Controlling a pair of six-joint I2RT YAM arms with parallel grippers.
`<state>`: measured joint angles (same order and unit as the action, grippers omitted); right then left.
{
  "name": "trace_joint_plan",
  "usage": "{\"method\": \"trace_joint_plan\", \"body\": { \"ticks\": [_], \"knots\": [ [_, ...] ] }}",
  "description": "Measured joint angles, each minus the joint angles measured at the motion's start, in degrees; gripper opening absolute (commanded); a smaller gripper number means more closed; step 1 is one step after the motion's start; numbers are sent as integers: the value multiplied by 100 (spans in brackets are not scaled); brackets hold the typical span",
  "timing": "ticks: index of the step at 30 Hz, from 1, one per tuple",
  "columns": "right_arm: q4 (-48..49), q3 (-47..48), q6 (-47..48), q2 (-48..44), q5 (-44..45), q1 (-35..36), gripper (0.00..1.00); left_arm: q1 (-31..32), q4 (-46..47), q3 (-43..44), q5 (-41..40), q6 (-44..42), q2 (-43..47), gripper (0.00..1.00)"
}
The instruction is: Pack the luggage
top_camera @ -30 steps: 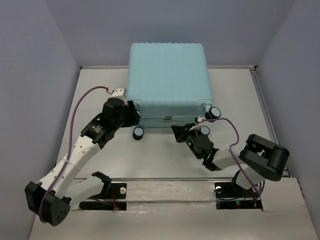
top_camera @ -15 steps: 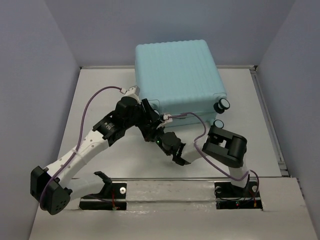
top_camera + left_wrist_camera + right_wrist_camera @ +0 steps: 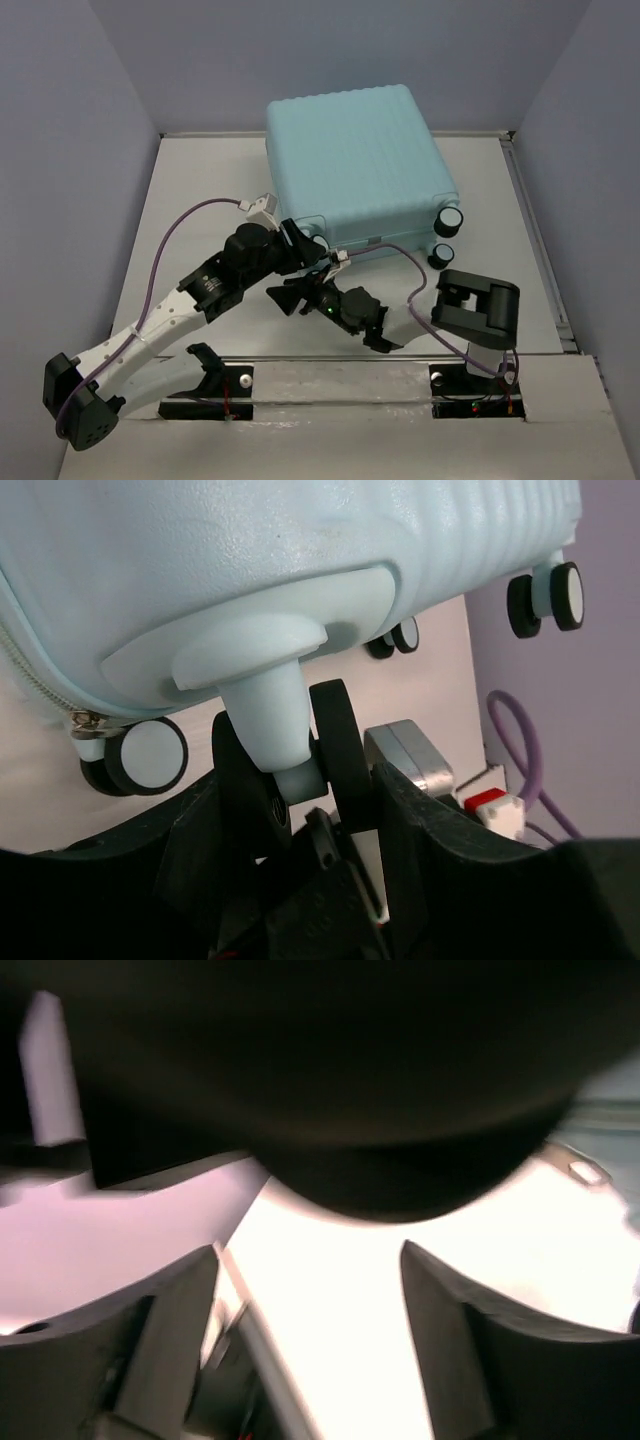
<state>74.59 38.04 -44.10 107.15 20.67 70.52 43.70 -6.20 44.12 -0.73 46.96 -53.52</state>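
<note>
The luggage [image 3: 350, 150] is closed and lying flat toward the back middle of the counter [image 3: 200, 200], ribbed shell up. Its long axis runs back to front, with the wheel end pointing at the arms and skewed a bit to the right, so the right-hand wheels [image 3: 452, 218] sit further back than the left corner. The left jaws are clamped around the near-left caster [image 3: 335, 745], one finger on each side of it (the wrist cam shows this really clearly, black wheel and pale stem right between the fingers). The right jaws are spread wide with nothing between them, just bright counter, though that view is pretty blurry. Compared with a second ago, the case has slid right and twisted, since it sat squarer and further left back then. The right arm [image 3: 480, 310] has swung across from the middle of the near edge, where its jaws were pinched tight, and it's now tucked just under the left wrist. The left arm [image 3: 190, 295] has followed the corner inward.
</note>
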Motion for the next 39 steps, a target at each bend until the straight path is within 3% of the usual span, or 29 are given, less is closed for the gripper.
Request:
{"method": "trace_joint_plan", "body": {
  "ticks": [3, 5, 6, 10, 18, 27, 32, 33, 34, 35, 36, 39],
  "knots": [
    [-647, -557, 214, -1049, -170, 210, 92, 116, 149, -271, 85, 249, 260, 21],
    [-1333, -824, 352, -1792, -203, 243, 95, 125, 271, -398, 101, 352, 354, 40],
    [-1606, -885, 391, -2057, -190, 236, 96, 125, 350, -450, 103, 387, 376, 54],
    [-3051, -907, 647, -3051, -24, 203, 100, 122, 483, -529, 120, 428, 411, 77],
    [-4533, -710, 1266, -3692, 332, -109, 100, 168, 726, -621, 286, 205, 597, 91],
    [-4857, 289, 2061, -3344, 157, -588, 99, 46, 820, -645, 127, 271, 765, 95],
    [-4634, 459, 2192, -3036, -15, -745, 83, -35, 918, -728, -96, 284, 964, 95],
    [-4566, 487, 2184, -2970, -37, -769, 67, -44, 955, -754, -131, 278, 1016, 95],
    [-4535, 507, 2184, -2920, -63, -774, 59, -52, 988, -780, -140, 269, 1064, 95],
    [-4402, 527, 2186, -2857, -107, -772, 34, -57, 994, -796, -142, 245, 1106, 95],
    [-4312, 562, 2201, -2798, -101, -772, 21, -61, 1005, -807, -170, 221, 1143, 94],
    [-4024, 715, 2044, -2688, 168, -817, 7, -79, 1292, -802, -249, 114, 1270, 94]
  ]
}}
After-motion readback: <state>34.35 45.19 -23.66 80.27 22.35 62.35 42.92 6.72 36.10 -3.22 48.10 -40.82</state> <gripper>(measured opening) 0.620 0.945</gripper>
